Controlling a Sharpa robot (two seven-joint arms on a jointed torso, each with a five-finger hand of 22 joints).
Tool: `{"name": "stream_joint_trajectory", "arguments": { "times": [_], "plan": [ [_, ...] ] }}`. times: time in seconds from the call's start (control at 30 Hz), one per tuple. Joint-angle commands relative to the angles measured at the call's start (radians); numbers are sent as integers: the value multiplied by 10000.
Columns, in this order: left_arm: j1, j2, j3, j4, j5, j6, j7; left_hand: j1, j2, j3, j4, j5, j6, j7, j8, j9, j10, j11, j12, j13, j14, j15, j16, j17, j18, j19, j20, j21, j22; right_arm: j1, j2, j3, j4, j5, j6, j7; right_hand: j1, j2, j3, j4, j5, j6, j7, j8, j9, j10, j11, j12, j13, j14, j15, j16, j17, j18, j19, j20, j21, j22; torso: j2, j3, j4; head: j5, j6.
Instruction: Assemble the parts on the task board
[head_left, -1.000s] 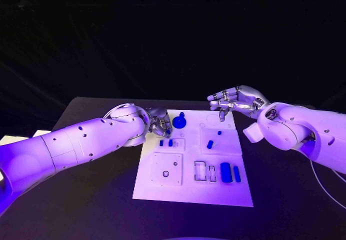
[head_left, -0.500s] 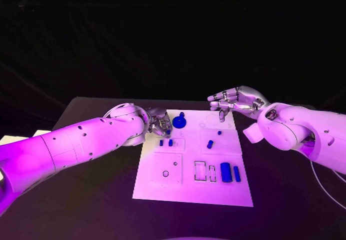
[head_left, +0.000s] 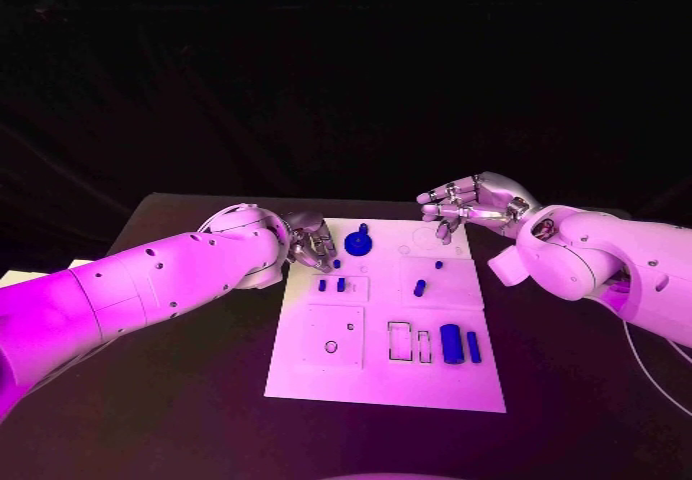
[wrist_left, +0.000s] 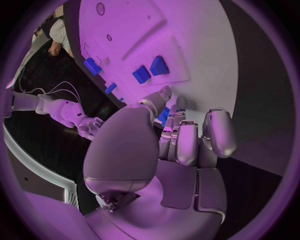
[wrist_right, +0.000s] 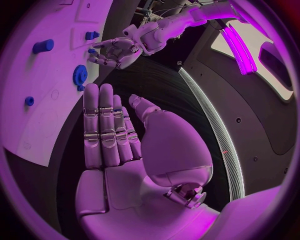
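My left hand (head_left: 307, 243) hung at the far left corner of the board (head_left: 325, 385), fingers curled close together just left of a small blue part (wrist_left: 164, 114) that showed between thumb and fingertips; I was not pinching it. My right hand (head_left: 470, 204) hovered at the far right corner, fingers loosely apart and holding nothing. The gear (head_left: 358, 241) lay just beside my left fingers, the two pegs (head_left: 333, 285) in their recess nearby. To do this well, I judged I should square the part over its socket, lower slowly, and avoid knocking the gear. I could read no writing or labels anywhere.
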Motion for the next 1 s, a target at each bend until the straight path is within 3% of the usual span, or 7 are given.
{"name": "stream_joint_trajectory", "arguments": {
  "times": [0.03, 0.23, 0.43, 0.57, 0.63, 0.7, 1.0],
  "plan": [
    [-9, -221, -4, 63, 738, 171, 198, 67, -68, 5, -61, 17, 37, -78, 78, -10, -34, -35, -20, 14, 207, 27, -52, 0, -15, -46, 47, -91, -11, -8, -8, 2, -139, -588, 32, -202, 364, 1, 329, -301, -390, 239, -29, 72, 17, 92, -18, -198, -136, 358, -85, -310, -84, 71, 231, -69, -27, -19, -17, 2, 14, -26, -8],
    [97, -697, 42, 194, 2269, 81, 851, 158, -28, 66, -125, 19, 149, -76, 144, -15, -28, -30, -34, 5, 197, 23, -44, 3, -4, -71, 38, -155, -49, -9, -26, 3, -427, -1755, -251, -473, 673, -97, 761, -831, -734, 705, -165, 79, 20, 647, -213, -379, -167, 1374, -297, -362, 34, 88, 764, -262, 343, 143, -33, -14, 6, -38, 77],
    [164, -1182, 56, 378, 5196, -629, 1785, 237, 189, 273, -168, 22, 559, -27, 363, 16, 259, -42, 104, 59, 73, 9, -223, -355, 86, -239, 28, -576, -339, -14, -124, 9, -444, -5379, -512, -1307, 573, -317, 928, -1207, -626, 1192, -379, -7, 7, 1209, -435, -569, -52, 2092, -510, 229, 608, -230, 1722, -462, 2193, 2266, -54, -14, 11, -104, 119],
    [154, -1564, 54, 691, 9602, -475, 2760, 284, 369, 443, -267, 53, 850, -21, 530, -2, 478, -77, 400, 194, -992, -16, -1682, -2694, 534, -1362, 25, -2846, -1894, -65, -188, 14, -293, -8173, -211, -2048, 411, -359, 932, -1250, -574, 1528, -471, -49, 27, 1403, -530, -668, 45, 2213, -573, 545, 938, -367, 1981, -520, 2951, 3227, -45, -36, 3, -339, 162],
    [129, -1746, 53, 900, 11027, -541, 3192, 87, 347, 301, -208, 48, 866, -51, 552, -33, 481, -96, 529, 262, -1394, -13, -2199, -3452, 684, -1826, 32, -3731, -2487, -112, -199, 15, -205, -9195, -86, -2320, 303, -360, 930, -1203, -609, 1549, -461, -111, 18, 1238, -479, -841, 5, 2202, -550, 619, 1026, -405, 2030, -513, 3133, 3457, -47, -51, -3, -462, 201],
    [95, -1917, 52, 1118, 12116, -683, 3580, -123, 338, 134, -108, 46, 842, -62, 553, -67, 408, -96, 597, 301, -1692, 9, -2584, -4004, 791, -2170, 46, -4422, -2954, -153, -198, 16, -115, -10103, 59, -2599, 197, -386, 919, -1155, -675, 1569, -462, -169, 13, 1079, -447, -1015, -46, 2221, -528, 709, 1112, -462, 2135, -497, 3395, 3809, -50, -33, 8, -564, 223],
    [-16, -2362, 47, 1747, 13804, -1184, 4478, -312, 356, -91, -13, 38, 812, -44, 567, -114, 306, -90, 718, 367, -1897, 24, -2868, -4422, 889, -2431, 57, -5095, -3423, -384, -88, 17, 72, -12432, 553, -3506, 46, -488, 1007, -1040, -1032, 1702, -501, -360, 19, 782, -377, -1515, -207, 2176, -482, 1012, 1408, -537, 2223, -439, 3913, 4442, -52, -32, 50, -732, 279]
  ]
}}
